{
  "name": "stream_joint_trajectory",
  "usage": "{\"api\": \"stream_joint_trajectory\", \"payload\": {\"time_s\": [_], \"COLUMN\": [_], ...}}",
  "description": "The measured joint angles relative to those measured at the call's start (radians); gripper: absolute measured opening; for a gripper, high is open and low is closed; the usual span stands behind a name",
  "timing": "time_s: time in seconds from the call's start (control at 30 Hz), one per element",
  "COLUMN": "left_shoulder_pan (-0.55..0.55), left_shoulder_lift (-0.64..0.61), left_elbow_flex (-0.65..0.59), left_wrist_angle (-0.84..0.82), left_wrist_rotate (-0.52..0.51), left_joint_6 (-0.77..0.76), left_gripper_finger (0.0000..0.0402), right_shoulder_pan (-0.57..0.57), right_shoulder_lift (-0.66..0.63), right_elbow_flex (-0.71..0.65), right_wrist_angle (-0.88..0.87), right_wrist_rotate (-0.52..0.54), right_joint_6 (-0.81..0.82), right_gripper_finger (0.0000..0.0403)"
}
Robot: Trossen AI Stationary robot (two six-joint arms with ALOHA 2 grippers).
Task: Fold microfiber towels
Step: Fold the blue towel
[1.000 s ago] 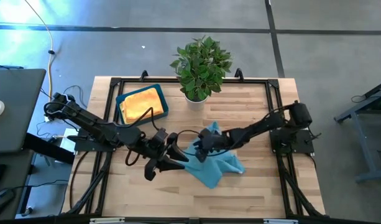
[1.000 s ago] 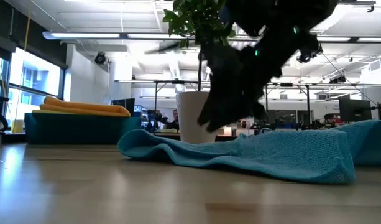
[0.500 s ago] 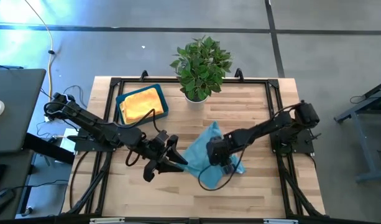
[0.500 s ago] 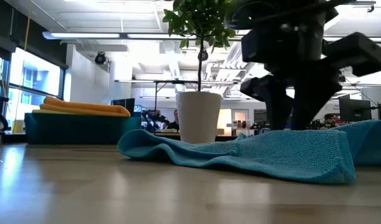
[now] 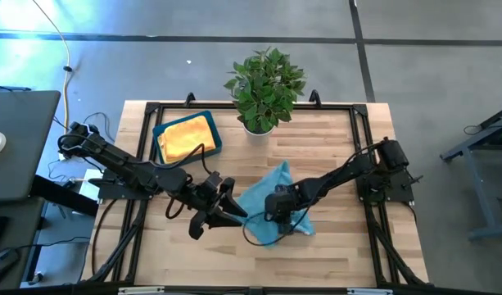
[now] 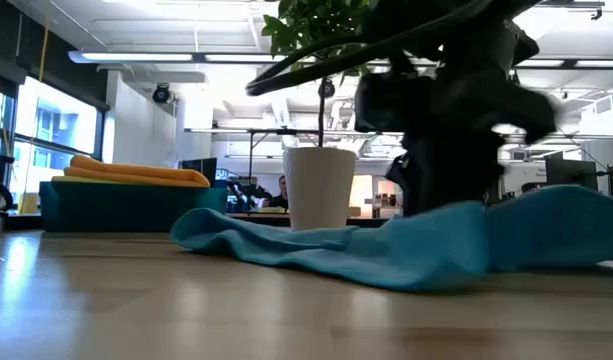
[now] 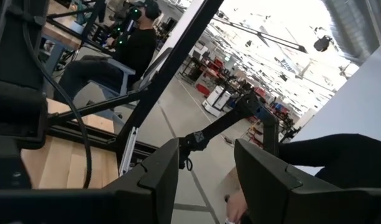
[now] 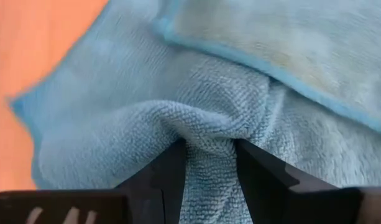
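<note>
Right end effector (image 8: 209,163) presses on a bunched fold of teal towel (image 5: 267,205) mid-counter (image 5: 341,147), likely to drag it over | left end effector (image 5: 226,215) open beside towel, idle | yellow towels (image 5: 185,135) lie in tray (image 5: 215,141), probably done

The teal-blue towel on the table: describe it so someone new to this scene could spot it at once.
On the wooden table, go from the potted plant toward the near edge. The teal-blue towel lies crumpled mid-table, under the right gripper; the left gripper sits beside it. Unlike the yellow towels stacked in the blue tray, it is loose on the bare wood.
</note>
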Motion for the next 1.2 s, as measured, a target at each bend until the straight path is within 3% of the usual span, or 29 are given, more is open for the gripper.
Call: {"api": "stream_joint_trajectory", "payload": {"time_s": [0.23,0.37,0.57,0.9,1.03,1.2], "left_shoulder_pan": [0.0,0.0,0.0,0.0,0.0,0.0], "left_shoulder_lift": [0.0,0.0,0.0,0.0,0.0,0.046], "left_elbow_flex": [0.0,0.0,0.0,0.0,0.0,-0.002], "left_wrist_angle": [0.0,0.0,-0.024,-0.25,-0.425,-0.616], "left_wrist_rotate": [0.0,0.0,0.0,-0.023,-0.116,-0.332], "left_joint_6": [-0.001,-0.003,-0.002,0.005,0.145,0.243], "left_gripper_finger": [0.0145,0.0145,0.0145,0.0145,0.0145,0.0145], "right_shoulder_pan": [-0.013,-0.026,-0.041,-0.134,-0.179,-0.232], "right_shoulder_lift": [0.008,0.007,-0.023,-0.231,-0.277,-0.266], "right_elbow_flex": [-0.006,-0.006,-0.005,-0.005,-0.005,-0.004], "right_wrist_angle": [0.167,0.272,0.333,-0.106,-0.245,-0.283], "right_wrist_rotate": [0.304,0.272,0.106,0.151,0.22,0.186], "right_joint_6": [0.718,0.758,0.585,0.123,-0.136,-0.335], "right_gripper_finger": [0.0133,0.0133,0.0133,0.0133,0.0133,0.0133]}}
